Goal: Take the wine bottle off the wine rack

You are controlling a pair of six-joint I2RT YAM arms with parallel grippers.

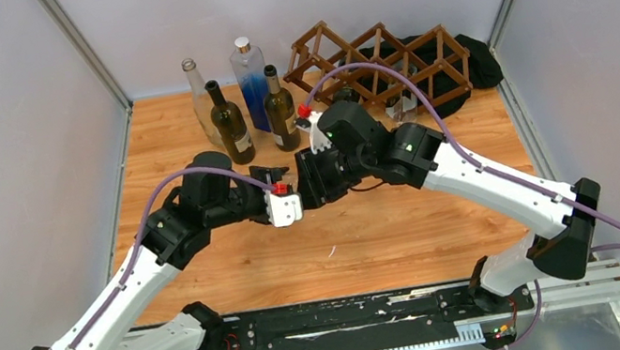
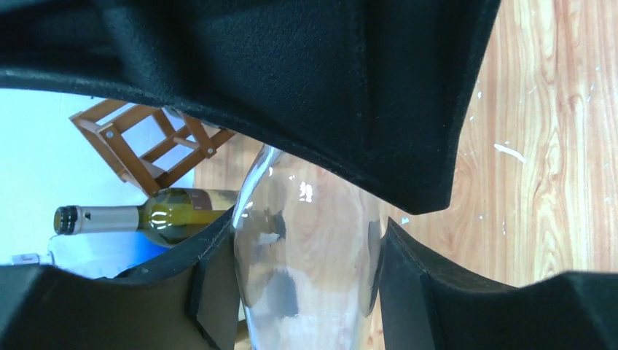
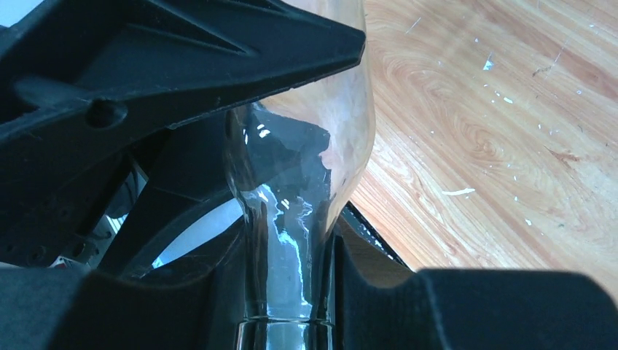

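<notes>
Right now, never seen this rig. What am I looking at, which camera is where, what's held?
Two robot arms bolted at the near edge of a wooden table. The wide picture looks down from above and behind them; the other two come from wrist cameras. At the back stand four bottles beside a brown lattice wine rack. Mid-table, both hands meet on one clear glass bottle: the right hand grips its neck, the left hand holds its body.
</notes>
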